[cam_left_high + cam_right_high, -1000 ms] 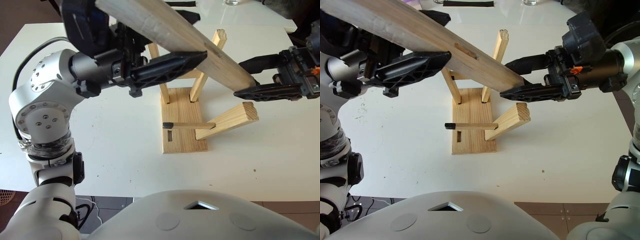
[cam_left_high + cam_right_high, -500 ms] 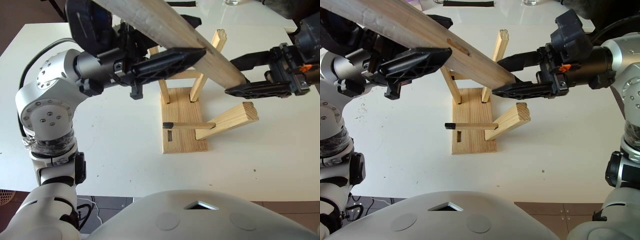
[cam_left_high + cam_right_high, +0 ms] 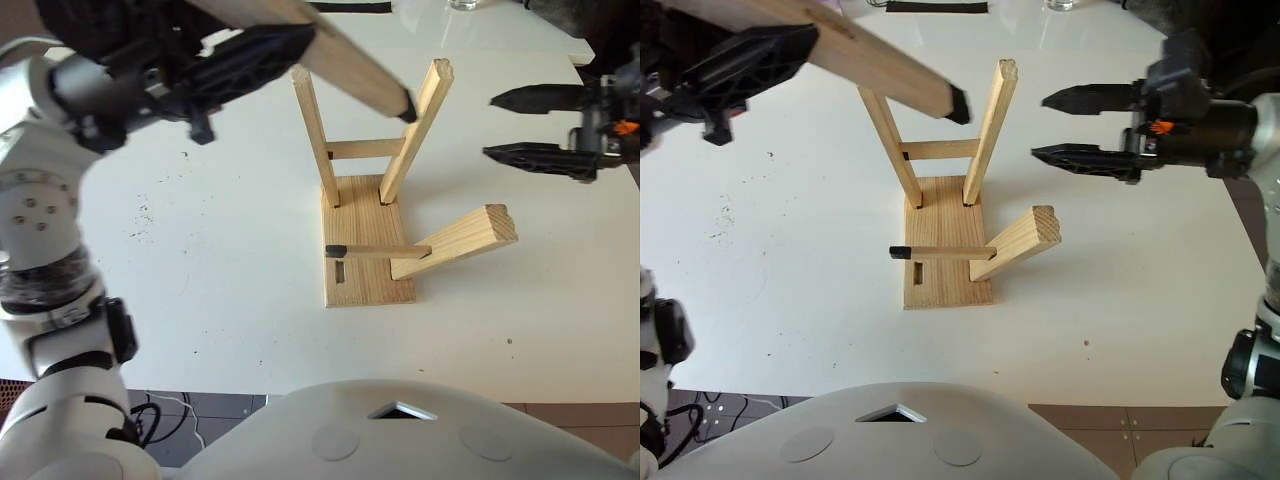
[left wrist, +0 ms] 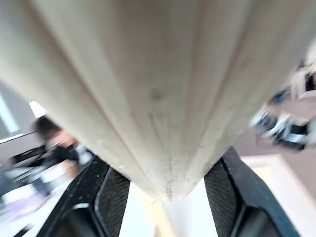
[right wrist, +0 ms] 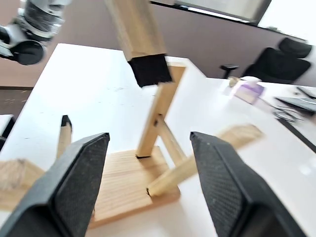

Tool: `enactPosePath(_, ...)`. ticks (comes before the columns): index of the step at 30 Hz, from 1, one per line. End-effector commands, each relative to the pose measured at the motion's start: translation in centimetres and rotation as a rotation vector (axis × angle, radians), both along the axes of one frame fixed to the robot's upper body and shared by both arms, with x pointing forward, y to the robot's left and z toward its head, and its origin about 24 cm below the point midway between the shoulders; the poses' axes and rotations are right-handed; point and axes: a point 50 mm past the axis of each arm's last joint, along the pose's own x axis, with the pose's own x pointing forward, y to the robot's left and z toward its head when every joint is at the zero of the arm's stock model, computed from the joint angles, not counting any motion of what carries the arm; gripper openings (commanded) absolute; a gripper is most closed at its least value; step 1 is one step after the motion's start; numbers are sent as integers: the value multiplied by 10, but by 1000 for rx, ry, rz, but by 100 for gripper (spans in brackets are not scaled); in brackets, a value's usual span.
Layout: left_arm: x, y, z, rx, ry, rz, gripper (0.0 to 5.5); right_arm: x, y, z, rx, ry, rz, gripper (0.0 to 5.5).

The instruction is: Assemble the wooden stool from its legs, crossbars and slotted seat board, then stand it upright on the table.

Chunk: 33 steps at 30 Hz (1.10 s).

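Fitting legs — my left gripper [image 3: 268,45] clamps a leg [image 3: 355,70]; right gripper [image 3: 489,126] gapes empty; next, slot it into the seat board [image 3: 370,285].

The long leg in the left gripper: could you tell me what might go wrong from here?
Only the left gripper holds the long leg, far from its black tip, with the right gripper open, so the leg may swing. That tip hangs near the upright legs and could knock them over.

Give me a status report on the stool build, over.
Left gripper shut on a long leg, high over the table. Right gripper open, empty. Two legs upright in the seat board; third leg also upright in it.
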Motion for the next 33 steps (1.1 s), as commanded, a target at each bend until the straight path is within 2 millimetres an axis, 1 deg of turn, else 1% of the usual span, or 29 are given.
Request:
enactPosePath(1, -12, 25, -13, 141, 45, 80, 205, -16, -20, -8, 3, 6, -116, 300)
enactPosePath(3, -14, 28, -38, 221, 107, 87, 205, -21, -26, -11, 16, 5, -157, 300)
enactPosePath(6, -20, 22, -72, 251, 188, 51, 205, -20, -29, -16, 23, 3, -205, 300)
enactPosePath(9, -25, 15, -96, 255, 245, 30, 205, -20, -24, -22, 17, 13, -201, 300)
enactPosePath(11, -29, 12, -108, 264, 272, 14, 205, -20, -21, -25, 4, 16, -195, 300)
enactPosePath(14, -35, 7, -115, 273, 283, -14, 205, -19, -20, -27, -8, 17, -185, 300)
enactPosePath(17, -44, -1, -123, 303, 306, -92, 205, -18, -18, -29, -14, 17, -179, 300)
enactPosePath(19, -46, -4, -127, 321, 315, -119, 205, -17, -16, -31, -19, 17, -175, 300)
enactPosePath(24, -45, -8, -134, 348, 321, -146, 205, -17, -12, -35, -26, 17, -167, 300)
enactPosePath(29, -39, -11, -143, 388, 306, -133, 205, -19, -8, -38, -29, 24, -161, 300)
enactPosePath(33, -35, -10, -141, 397, 288, -119, 205, -19, -7, -40, -32, 26, -159, 300)
